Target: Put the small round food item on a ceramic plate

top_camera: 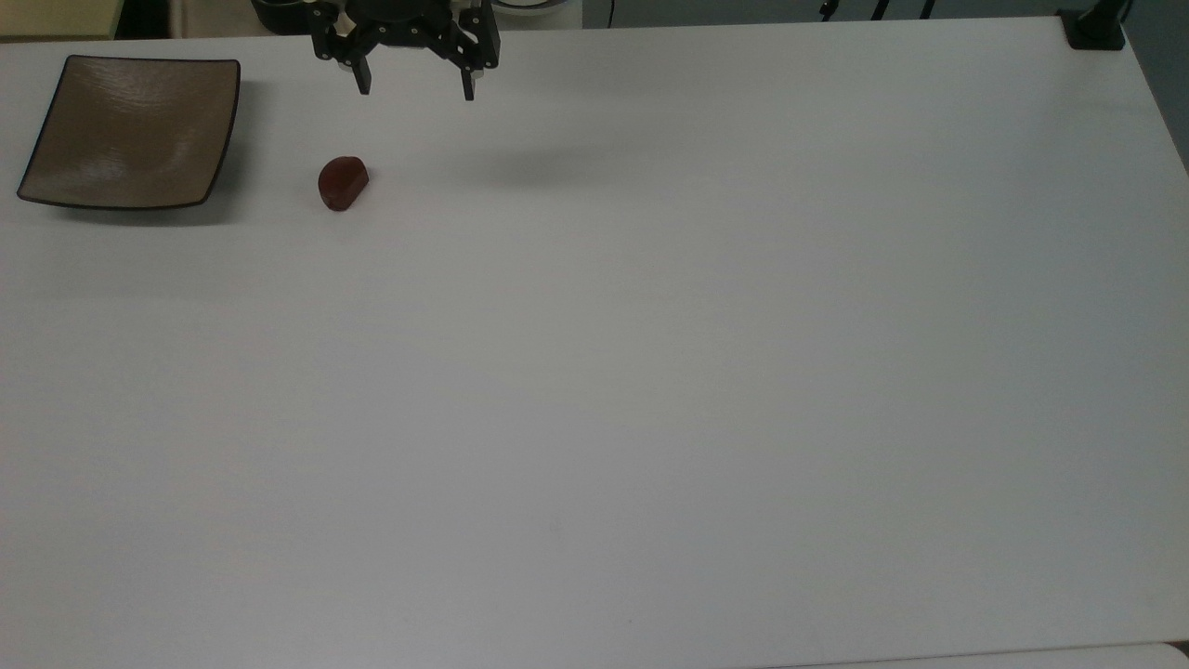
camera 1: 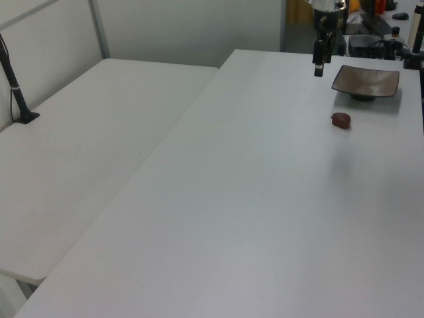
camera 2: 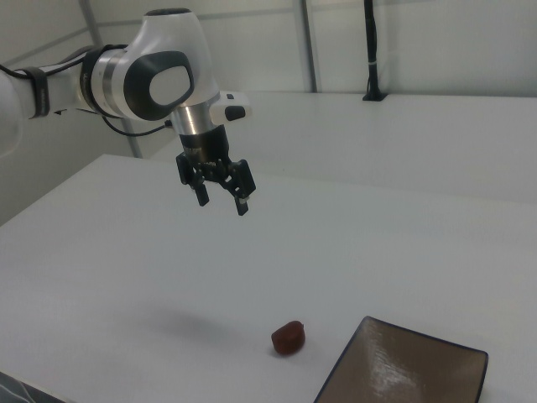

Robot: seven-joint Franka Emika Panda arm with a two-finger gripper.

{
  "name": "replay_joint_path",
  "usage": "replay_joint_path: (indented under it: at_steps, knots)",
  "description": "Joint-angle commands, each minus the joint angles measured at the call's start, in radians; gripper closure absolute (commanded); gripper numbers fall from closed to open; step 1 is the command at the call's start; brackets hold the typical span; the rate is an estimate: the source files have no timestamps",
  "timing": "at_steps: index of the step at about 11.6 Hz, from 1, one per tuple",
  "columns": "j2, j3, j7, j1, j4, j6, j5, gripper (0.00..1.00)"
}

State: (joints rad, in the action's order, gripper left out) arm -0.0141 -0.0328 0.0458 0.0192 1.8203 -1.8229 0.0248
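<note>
Cut off at the top view's upper edge: most of the arm, with just the jaws and the black hardware above them inside the frame. In the left view, cropped likewise at the upper edge, jaws seen edge-on so the gap between the fingers cannot be made out there. In the right view, plainly spread wide and holding nothing, jaws hanging in the air well above the white surface, with the white and grey arm running off the right view's left edge.

Ceramic plate sitting near the top view's upper left corner, square, brown-taupe, dark-rimmed, glossy, with nothing in it. Clipped in the right view by the bottom edge, only part of the plate inside the frame, also bare.

Small round food item lying on the surface just to the top view's right of the plate, apart from it, not touching. Dark reddish-brown, with one flatter side. Below the jaws in the top view and slightly toward the top view's left of them. In the left view, food item in front of the plate; in the right view, food item just beside the plate's near corner, on the right view's left of it.

A faint shadow on the surface to the top view's right of the food item.
</note>
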Motion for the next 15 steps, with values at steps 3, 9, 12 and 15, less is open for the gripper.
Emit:
replay_joint_path:
  at_steps: [3,9,12,15]
  knots:
    - [-0.006,-0.019,0.020,0.016,0.017,-0.030,-0.019,0.00]
    - [-0.007,-0.021,0.029,0.015,0.013,-0.030,-0.008,0.00]
    - [-0.007,-0.021,0.029,0.013,0.017,-0.030,-0.003,0.00]
    - [-0.006,-0.019,0.029,0.015,0.017,-0.032,-0.003,0.00]
